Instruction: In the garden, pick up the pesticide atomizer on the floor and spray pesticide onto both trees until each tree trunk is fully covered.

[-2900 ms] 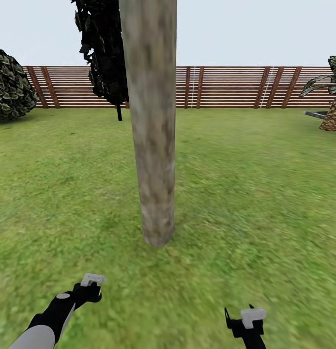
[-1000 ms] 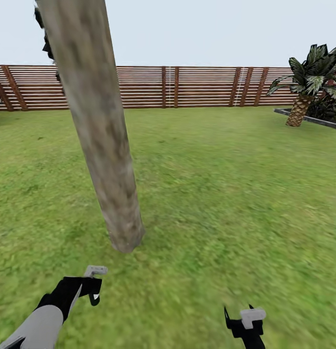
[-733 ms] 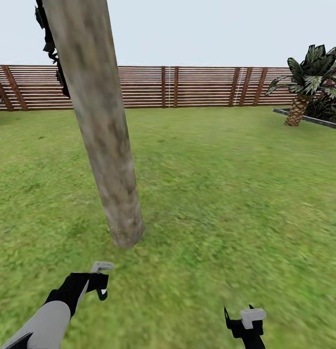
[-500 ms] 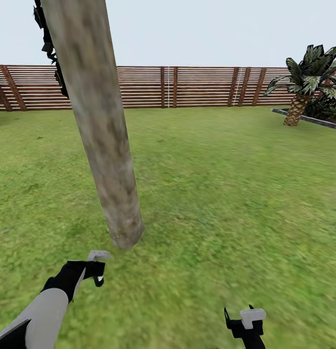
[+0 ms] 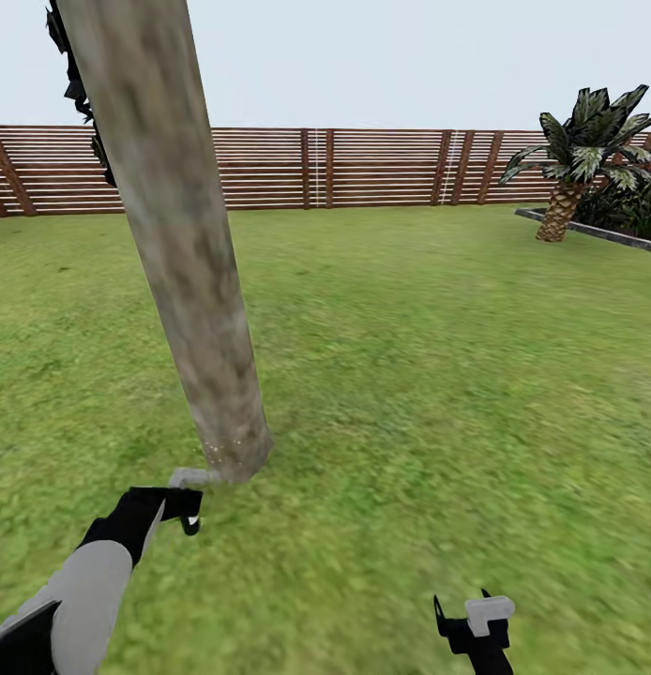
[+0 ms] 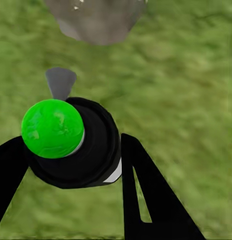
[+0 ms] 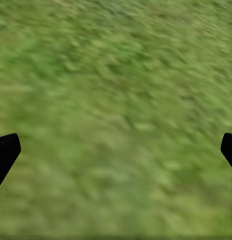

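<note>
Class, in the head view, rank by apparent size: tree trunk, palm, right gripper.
1. tree trunk, largest, though not nearest to the camera.
2. palm, far off.
3. right gripper, smallest, partly cut off by the picture's edge.

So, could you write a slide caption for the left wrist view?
Left gripper holds the pesticide atomizer, nozzle toward the tree trunk base.

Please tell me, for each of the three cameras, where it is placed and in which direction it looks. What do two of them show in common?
Head view: high on the robot, looking forward and down over the lawn at the tree trunk; left end effector and right end effector show low.
Left wrist view: near the left end effector, looking along its fingers, shut on the pesticide atomizer, toward the trunk's base.
Right wrist view: near the open right end effector, facing down at grass.
Shared: head and left wrist views both show the trunk's base.
</note>
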Tool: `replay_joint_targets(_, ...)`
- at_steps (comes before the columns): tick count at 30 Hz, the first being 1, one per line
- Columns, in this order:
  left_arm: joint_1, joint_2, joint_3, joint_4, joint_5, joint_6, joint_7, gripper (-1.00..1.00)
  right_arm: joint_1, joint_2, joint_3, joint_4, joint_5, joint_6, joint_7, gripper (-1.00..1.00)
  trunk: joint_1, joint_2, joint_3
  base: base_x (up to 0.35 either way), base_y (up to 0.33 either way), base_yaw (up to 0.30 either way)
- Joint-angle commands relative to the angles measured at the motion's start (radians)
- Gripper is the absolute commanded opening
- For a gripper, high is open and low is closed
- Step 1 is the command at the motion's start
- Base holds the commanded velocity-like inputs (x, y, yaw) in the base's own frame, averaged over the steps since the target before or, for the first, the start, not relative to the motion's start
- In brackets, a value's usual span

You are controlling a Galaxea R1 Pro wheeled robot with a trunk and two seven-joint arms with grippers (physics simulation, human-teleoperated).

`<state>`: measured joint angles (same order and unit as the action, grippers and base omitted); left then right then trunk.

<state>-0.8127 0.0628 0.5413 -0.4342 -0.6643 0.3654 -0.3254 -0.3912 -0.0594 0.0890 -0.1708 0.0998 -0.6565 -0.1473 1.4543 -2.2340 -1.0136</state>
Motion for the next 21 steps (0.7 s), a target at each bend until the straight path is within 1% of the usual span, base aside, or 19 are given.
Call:
replay_joint_targets(1, -0.001, 0.024, 0.001, 0.0, 0.008, 0.013, -0.001, -1.0, 0.0, 0.0, 0.0, 0.0, 0.0, 0.0, 0.0, 1.0, 0.0, 0.0, 0.0, 0.0, 0.0, 0.0)
replay_joint_targets(2, -0.002, 0.039, 0.0, 0.0, 0.008, 0.024, -0.001, -1.0, 0.0, 0.0, 0.0, -0.001, 0.0, 0.0, 0.0, 1.0, 0.0, 0.0, 0.0, 0.0, 0.0, 0.0)
replay_joint_targets(4, -0.002, 0.032, -0.001, 0.0, 0.007, 0.028, -0.001, -1.0, 0.0, 0.0, 0.0, -0.001, 0.0, 0.0, 0.0, 1.0, 0.0, 0.0, 0.0, 0.0, 0.0, 0.0)
replay_joint_targets(5, -0.002, 0.012, -0.003, 0.0, 0.006, 0.029, -0.001, -1.0, 0.0, -0.001, 0.0, -0.001, 0.0, 0.0, 0.0, 1.0, 0.0, 0.0, 0.0, 0.0, 0.0, 0.0)
replay_joint_targets(8, -0.005, -0.036, -0.005, -0.004, 0.003, 0.03, -0.001, -1.0, 0.0, -0.002, 0.0, -0.001, 0.0, 0.0, 0.0, 1.0, 0.0, 0.0, 0.0, 0.0, 0.0, 0.0)
replay_joint_targets(9, -0.013, -0.061, -0.004, -0.014, 0.001, 0.03, -0.001, -1.0, 0.0, -0.002, 0.0, 0.0, 0.0, 0.0, 0.0, 1.0, 0.0, 0.0, 0.0, 0.0, 0.0, 0.0)
replay_joint_targets(10, -0.019, -0.069, -0.005, -0.018, 0.001, 0.032, -0.001, -1.0, 0.0, -0.002, 0.0, 0.0, 0.0, 0.0, 0.0, 1.0, 0.0, 0.0, 0.0, 0.0, 0.0, 0.0)
replay_joint_targets(12, -0.027, -0.065, -0.005, -0.021, 0.001, 0.034, -0.001, -1.0, 0.0, -0.002, 0.0, 0.0, 0.0, 0.0, 0.0, 1.0, 0.0, 0.0, 0.0, 0.0, 0.0, 0.0)
replay_joint_targets(13, -0.037, -0.056, -0.005, -0.022, -0.001, 0.035, -0.001, -1.0, 0.0, -0.002, 0.0, 0.0, 0.0, 0.0, 0.0, 1.0, 0.0, 0.0, 0.0, 0.0, 0.0, 0.0)
replay_joint_targets(14, -0.047, -0.036, -0.005, -0.022, -0.001, 0.036, -0.002, -1.0, 0.0, -0.002, 0.0, 0.0, 0.0, 0.0, 0.0, 1.0, 0.0, 0.0, 0.0, 0.0, 0.0, 0.0)
replay_joint_targets(16, -0.055, 0.018, -0.003, -0.021, 0.006, 0.036, -0.003, -1.0, 0.0, -0.002, 0.0, 0.001, 0.0, 0.0, 0.0, 1.0, 0.0, 0.0, 0.0, 0.0, 0.0, 0.0)
replay_joint_targets(17, -0.055, 0.027, -0.004, -0.021, 0.005, 0.036, -0.003, -1.0, 0.0, -0.002, 0.0, 0.001, 0.0, 0.0, 0.0, 1.0, 0.0, 0.0, 0.0, 0.0, 0.0, 0.0)
replay_joint_targets(19, -0.053, 0.034, -0.003, -0.021, 0.003, 0.036, -0.003, -1.0, 0.0, -0.002, 0.0, 0.001, 0.0, 0.0, 0.0, 1.0, 0.0, 0.0, 0.0, -0.097, 0.0, 0.0)
replay_joint_targets(21, -0.051, 0.018, -0.003, -0.021, 0.002, 0.035, -0.003, -1.0, 0.0, -0.002, 0.0, 0.001, 0.0, 0.0, 0.0, 1.0, 0.0, 0.0, 0.0, -0.29, 0.0, 0.0)
